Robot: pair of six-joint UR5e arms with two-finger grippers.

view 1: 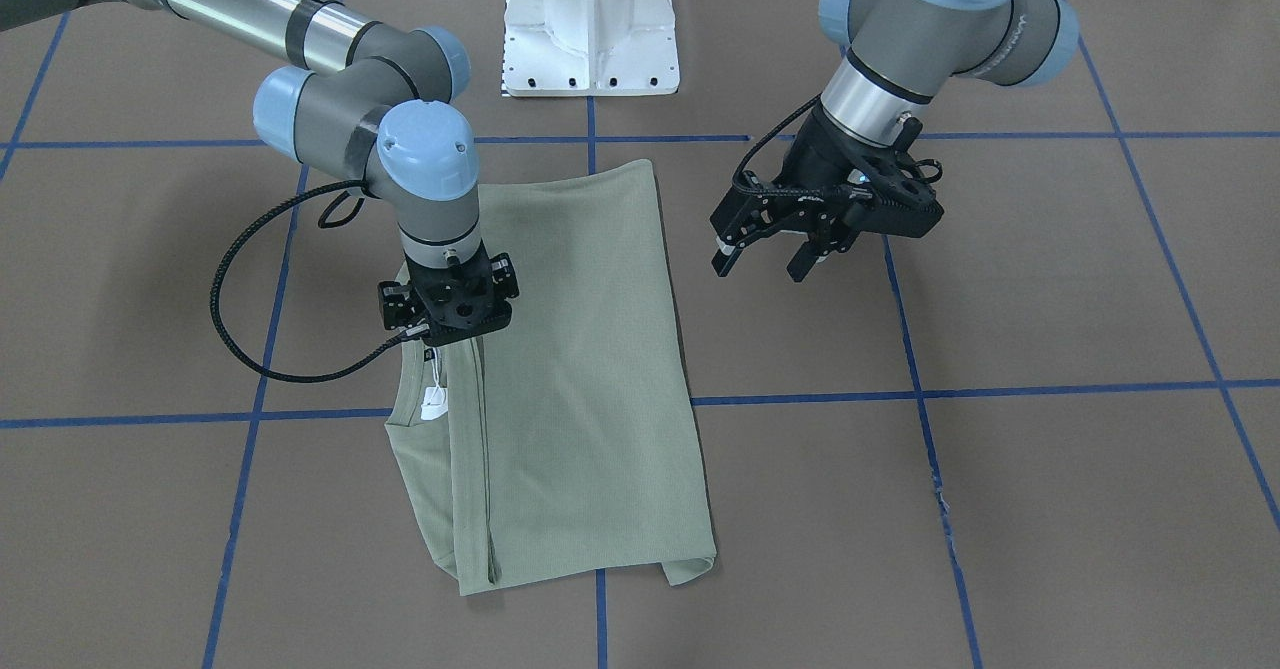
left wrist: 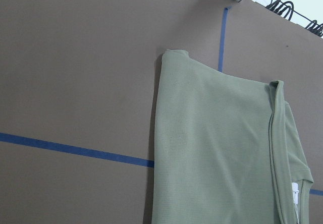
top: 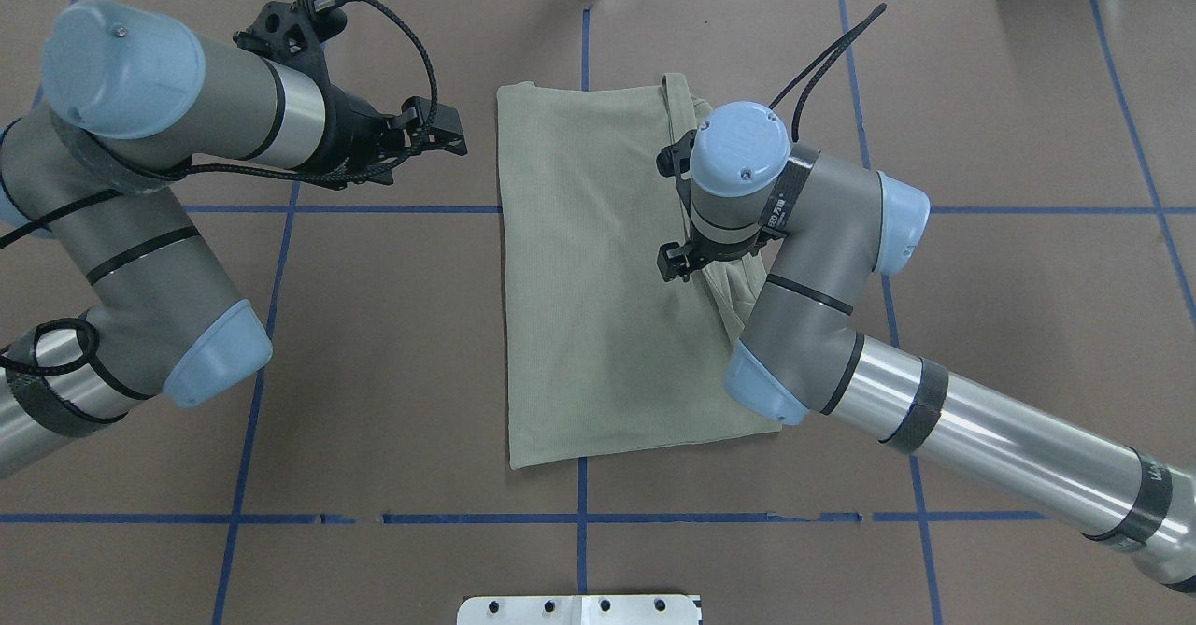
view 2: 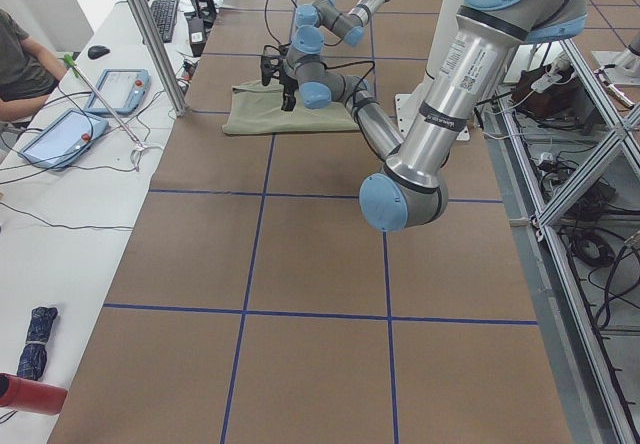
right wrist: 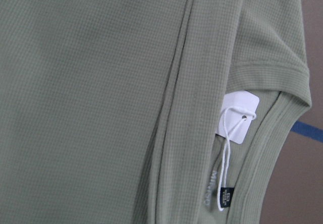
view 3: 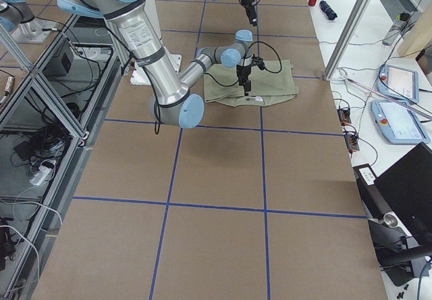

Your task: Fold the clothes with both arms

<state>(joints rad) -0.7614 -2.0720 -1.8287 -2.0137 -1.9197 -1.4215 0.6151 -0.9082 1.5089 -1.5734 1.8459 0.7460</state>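
shirt (view 1: 590,379) folded lengthwise, crosswise fold judged outstanding | left tool (view 1: 765,261) held spread, aside | right tool (view 1: 437,347) poised over collar (right wrist: 262,163), open

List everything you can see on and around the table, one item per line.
Shirt: one, sage green, folded, mid-table.
Tag: one, white, at the shirt's collar.
Table: one, brown, under everything.
Tape lines: several, blue, gridding the table.
Base: one, white, on the table's robot side.
Tablets: two, blue-edged, on the side bench.
Keyboard: one, black, on the side bench.
Bottle: one, red, at the bench's end.
Chair: one, black, at the bench.
Left gripper: one, black, open, above bare table beside the shirt.
Right gripper: one, black, pointing down over the collar; open.
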